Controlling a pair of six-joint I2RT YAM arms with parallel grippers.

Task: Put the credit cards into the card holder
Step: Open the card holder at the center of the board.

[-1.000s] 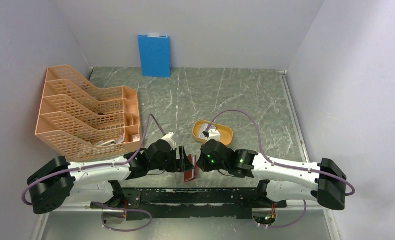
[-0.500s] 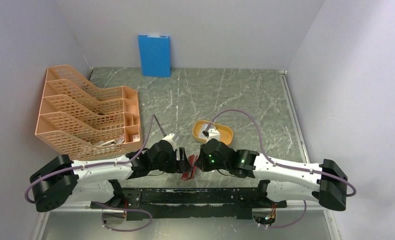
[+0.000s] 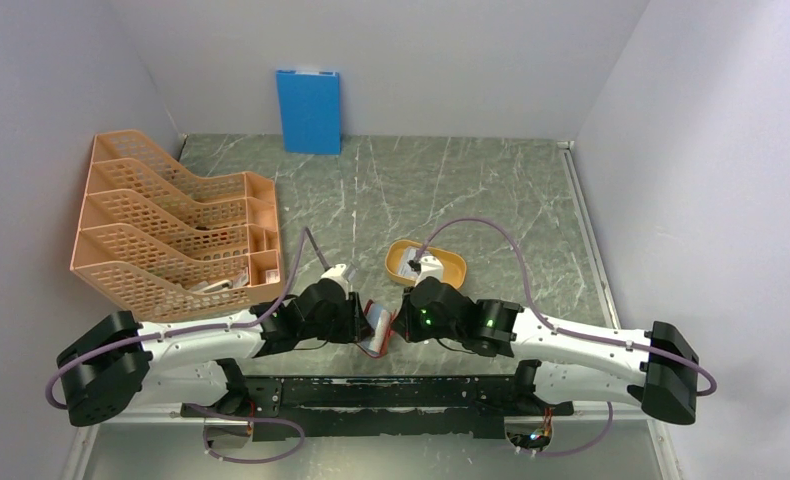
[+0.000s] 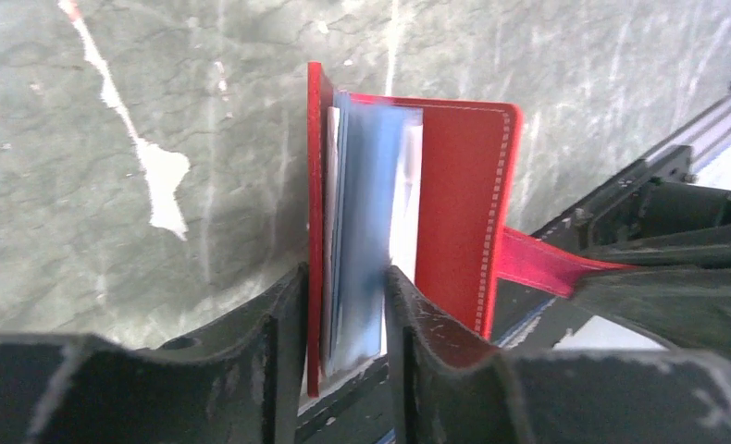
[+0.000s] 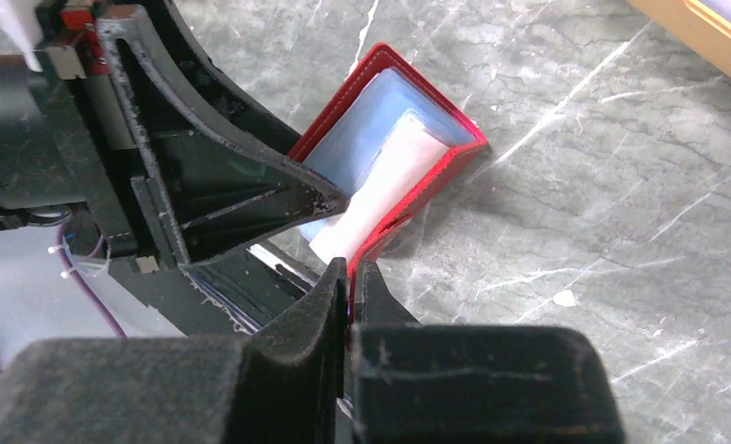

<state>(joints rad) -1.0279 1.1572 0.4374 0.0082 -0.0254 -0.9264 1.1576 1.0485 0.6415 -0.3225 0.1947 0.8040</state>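
Note:
The red card holder (image 3: 376, 330) is held open between both arms just above the table's near edge. In the left wrist view my left gripper (image 4: 345, 305) is closing around one red cover (image 4: 314, 185) and the pale blue and white credit cards (image 4: 366, 203) lying against it. The other cover (image 4: 459, 213) swings out to the right. In the right wrist view my right gripper (image 5: 351, 277) is shut on the edge of that cover (image 5: 436, 180). The cards (image 5: 380, 157) show inside the open fold. More cards may lie in the tray, but I cannot tell.
A yellow-orange oval tray (image 3: 451, 262) with small white items sits just behind the right gripper. An orange mesh file rack (image 3: 171, 225) stands at the left. A blue upright board (image 3: 309, 110) leans on the back wall. The black rail (image 3: 391, 390) runs along the near edge.
The wallet, seen nearly edge-on and closed a second ago, has been spread open between the two grippers, and the pale blue cards now show inside it.

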